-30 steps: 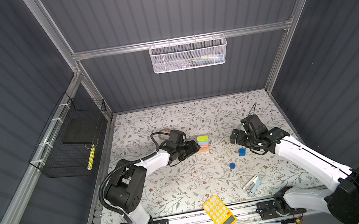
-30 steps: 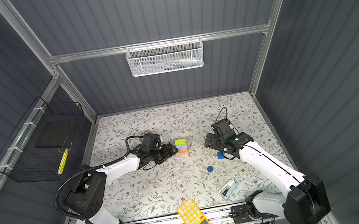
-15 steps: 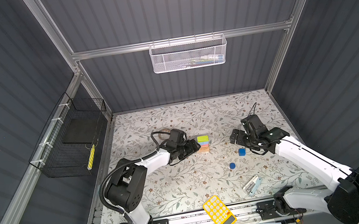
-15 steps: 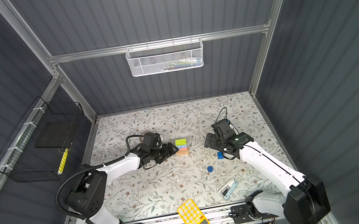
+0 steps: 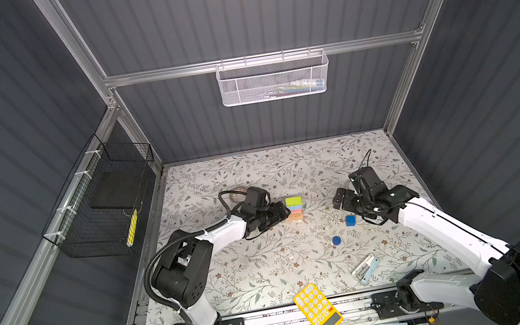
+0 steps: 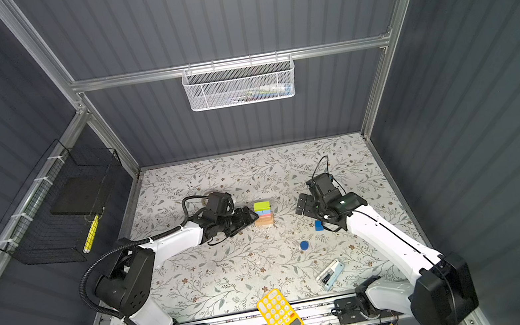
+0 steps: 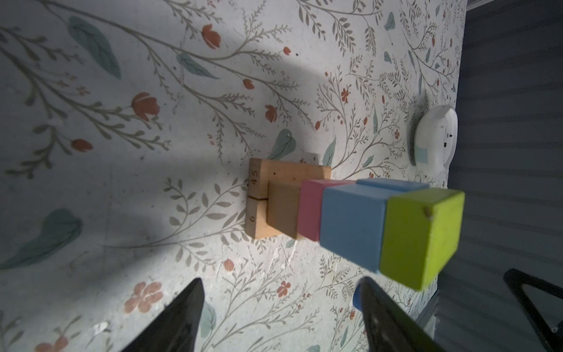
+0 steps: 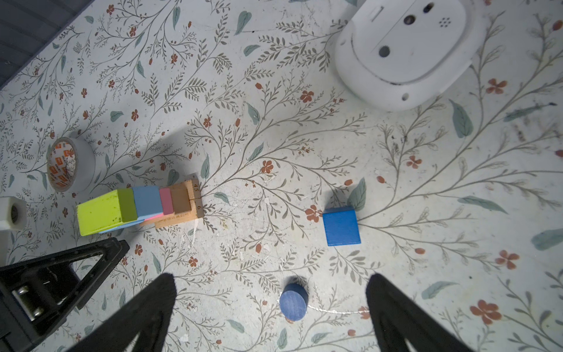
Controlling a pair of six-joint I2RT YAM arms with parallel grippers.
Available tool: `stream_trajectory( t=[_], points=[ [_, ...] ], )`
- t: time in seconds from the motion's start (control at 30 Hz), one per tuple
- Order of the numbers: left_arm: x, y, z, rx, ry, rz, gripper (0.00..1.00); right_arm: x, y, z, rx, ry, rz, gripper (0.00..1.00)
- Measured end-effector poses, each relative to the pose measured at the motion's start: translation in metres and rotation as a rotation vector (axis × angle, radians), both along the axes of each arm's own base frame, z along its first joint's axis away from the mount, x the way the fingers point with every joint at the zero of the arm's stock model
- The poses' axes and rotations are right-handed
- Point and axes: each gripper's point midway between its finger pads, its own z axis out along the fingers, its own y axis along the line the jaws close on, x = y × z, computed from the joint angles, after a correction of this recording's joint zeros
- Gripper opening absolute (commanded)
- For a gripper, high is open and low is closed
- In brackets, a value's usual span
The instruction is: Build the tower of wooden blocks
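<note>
Nothing moved since earlier frame: left claw (image 5: 279, 214), right claw (image 5: 344, 199) apart, empty. Cube (image 5: 350, 220) just beside right claw; tower (image 5: 294, 208) beside left claw.

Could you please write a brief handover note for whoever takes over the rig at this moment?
Left gripper: jaws open, empty, just beside the tower.
Right gripper: jaws open, empty, near the dark-blue cube and dark-blue cylinder.
Done: tan bars, pink bar, light-blue cubes and green bar are stacked.
Left: cube and cylinder lie on the table, apart from the tower; both probably go on top.
</note>
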Motion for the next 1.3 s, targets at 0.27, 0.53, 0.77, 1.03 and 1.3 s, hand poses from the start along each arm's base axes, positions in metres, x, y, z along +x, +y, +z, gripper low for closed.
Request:
stream_trajectory(
  t=[0.27,0.53,0.77,1.03,1.3],
  points=[
    [0.0,0.0,0.0,0.0,-0.001,-0.001,0.81,0.0,0.0,0.0,0.0,0.0,0.0,0.99],
    [-0.001,0.001,0.006,0.001,-0.02,-0.013,0.82,0.0,0.001,0.0,0.003,0.002,0.002,0.99],
    [-0.005,0.004,0.029,-0.015,-0.078,-0.035,0.82,-0.001,0.001,-0.001,0.004,0.007,0.004,0.99],
    [-0.017,0.015,0.053,-0.01,-0.141,-0.052,0.82,-0.009,-0.002,-0.005,-0.013,0.047,0.006,0.99],
    [-0.023,0.027,0.074,0.02,-0.217,-0.066,0.82,-0.02,-0.005,-0.003,-0.042,0.095,0.036,0.99]
  ],
)
